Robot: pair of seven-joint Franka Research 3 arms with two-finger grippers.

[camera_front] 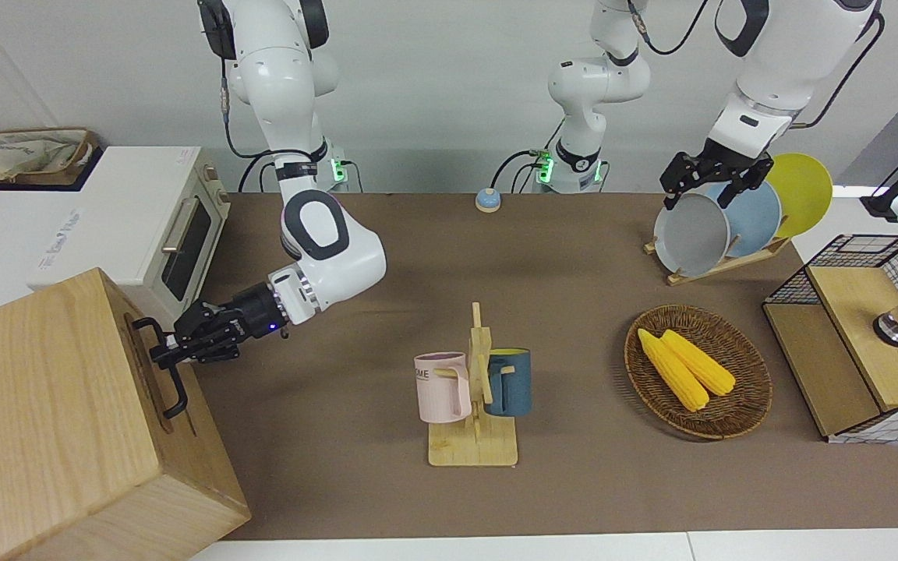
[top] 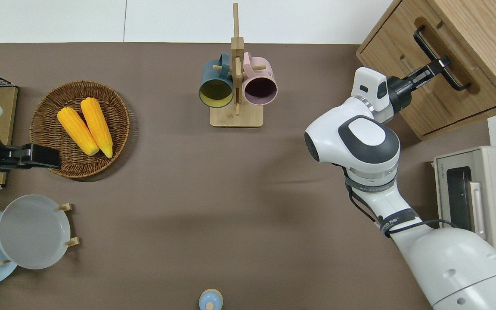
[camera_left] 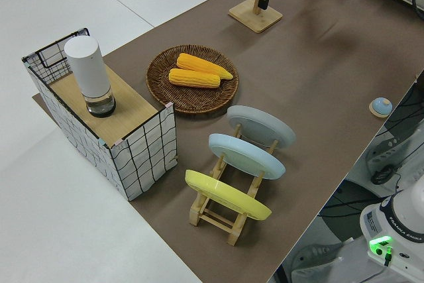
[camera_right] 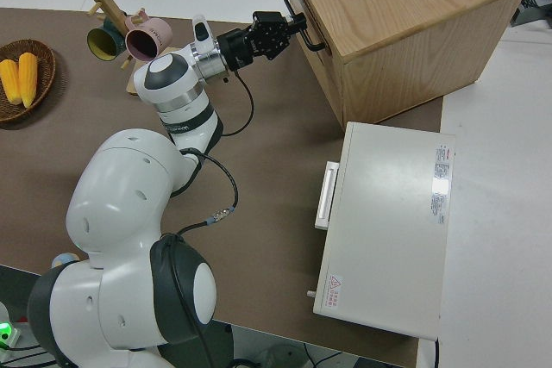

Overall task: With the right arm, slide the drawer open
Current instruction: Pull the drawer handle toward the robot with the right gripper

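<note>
While clamped on drawer (camera_front: pixel 154 366) handle (camera_front: pixel 159 366), right gripper (camera_front: pixel 171 348) w/ toaster oven (camera_front: pixel 184 234) beside; left arm parked.

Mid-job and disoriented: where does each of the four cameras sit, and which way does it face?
Front: across the table, facing both arms; right gripper at the drawer handle.
Overhead: straight down; right arm, handle.
Left side: raised at the left arm's end, along the table; corn basket.
Right side: above the right arm, toward the drawer.
Shared: front and overhead both show the mug rack.
</note>
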